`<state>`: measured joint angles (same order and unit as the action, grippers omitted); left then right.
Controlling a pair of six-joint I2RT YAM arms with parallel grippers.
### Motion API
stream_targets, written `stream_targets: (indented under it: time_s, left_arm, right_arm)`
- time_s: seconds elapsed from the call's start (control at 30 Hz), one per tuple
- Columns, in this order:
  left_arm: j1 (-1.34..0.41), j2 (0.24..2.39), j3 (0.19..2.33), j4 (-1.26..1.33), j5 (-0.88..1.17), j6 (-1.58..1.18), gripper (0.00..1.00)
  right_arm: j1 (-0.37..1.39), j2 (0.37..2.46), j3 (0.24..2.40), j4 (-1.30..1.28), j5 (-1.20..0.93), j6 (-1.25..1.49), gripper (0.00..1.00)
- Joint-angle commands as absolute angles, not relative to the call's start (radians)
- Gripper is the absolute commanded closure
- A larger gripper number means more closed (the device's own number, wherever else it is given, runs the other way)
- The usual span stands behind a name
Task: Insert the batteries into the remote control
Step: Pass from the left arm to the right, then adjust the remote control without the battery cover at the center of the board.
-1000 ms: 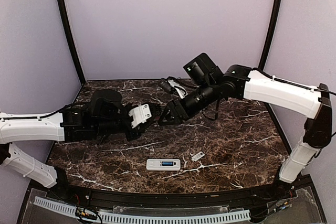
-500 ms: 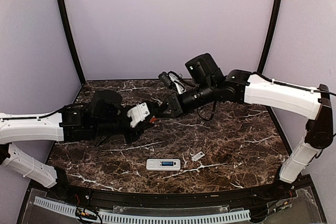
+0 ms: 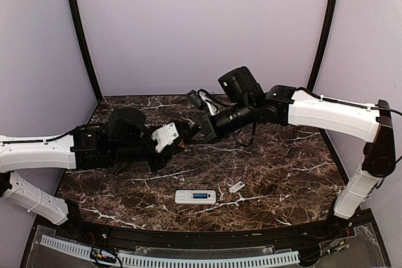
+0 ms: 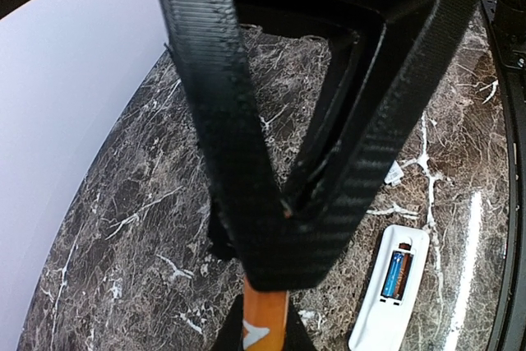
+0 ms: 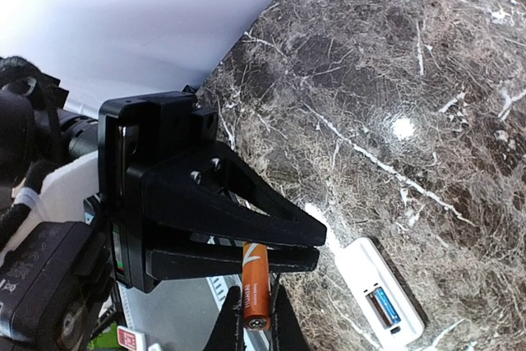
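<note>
Both arms reach inward and meet above the left-centre of the worktop (image 3: 282, 155), where the left gripper (image 3: 178, 139) and the right gripper (image 3: 192, 132) face each other tip to tip. One orange battery (image 5: 255, 285) is carried by the left gripper, clear of the surface. In the right wrist view, the black jaws of the left gripper are closed across the far end of this battery. The right gripper's own jaws stand nearly shut by its near end, at the bottom edge of the view. The left wrist view confirms the arrangement from the other side: the right gripper's jaws converge to a closed point by the far end of the battery, and the orange body with a white marking runs down toward the camera. Only the left gripper's jaws are therefore closed on the battery. The remote control (image 3: 195, 197) lies flat near the front edge of the worktop, between the two arm bases and well apart from the grippers. It lies back side up, with the recessed compartment uncovered. A second battery (image 4: 400, 275) is seated lengthwise in that compartment, showing orange and blue. A small flat white cover piece (image 3: 237, 187) lies on the worktop near the right end of the remote control, not touching it.
</note>
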<state>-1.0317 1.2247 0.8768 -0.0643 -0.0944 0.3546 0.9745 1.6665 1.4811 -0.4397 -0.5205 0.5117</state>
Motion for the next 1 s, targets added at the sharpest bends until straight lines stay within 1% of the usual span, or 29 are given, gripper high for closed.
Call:
stream_targets:
  time_s: [0.0,0.13,0.2,0.23,0.27,0.3,0.33,0.4,0.47,0.5,0.6,0.77,0.97]
  left_arm:
    - [-1.034,1.2,0.888,-0.091,-0.088,0.358,1.0]
    - [-1.035,1.2,0.888,-0.11,-0.063,0.358,1.0]
    - [-1.034,1.194,0.886,-0.129,-0.035,0.356,0.79]
    - [-1.035,1.192,0.885,-0.143,-0.027,0.354,0.52]
    - [-1.035,1.185,0.883,-0.152,-0.011,0.355,0.33]
    - [-1.034,1.182,0.883,-0.174,-0.007,0.356,0.26]
    - [-1.034,1.174,0.881,-0.184,0.016,0.356,0.17]
    - [-1.034,1.161,0.877,-0.219,0.061,0.352,0.11]
    - [-1.034,1.152,0.862,-0.243,0.121,0.357,0.09]
    - [-1.034,1.157,0.858,-0.259,0.155,0.36,0.09]
    - [-1.034,1.184,0.85,-0.303,0.167,0.359,0.09]
    - [-1.034,1.232,0.807,-0.351,0.149,0.402,0.09]
    - [-1.034,1.354,0.821,-0.343,0.103,0.463,0.07]
  right_arm:
    - [0.975,1.672,1.493,-0.435,-0.525,0.5,1.0]
    - [0.974,1.668,1.487,-0.441,-0.517,0.499,1.0]
    - [0.97,1.667,1.48,-0.454,-0.51,0.499,1.0]
    - [0.97,1.663,1.472,-0.459,-0.504,0.503,1.0]
    - [0.968,1.656,1.462,-0.46,-0.498,0.508,1.0]
    - [0.964,1.648,1.447,-0.46,-0.491,0.514,1.0]
    - [0.96,1.638,1.431,-0.459,-0.485,0.52,1.0]
    - [0.945,1.614,1.392,-0.452,-0.484,0.532,1.0]
    - [0.931,1.59,1.343,-0.435,-0.478,0.544,1.0]
    - [0.93,1.581,1.315,-0.431,-0.465,0.549,1.0]
    - [0.929,1.558,1.219,-0.41,-0.437,0.573,1.0]
    - [0.93,1.474,0.998,-0.266,-0.425,0.652,1.0]
    - [0.931,1.442,0.875,-0.162,-0.413,0.663,1.0]
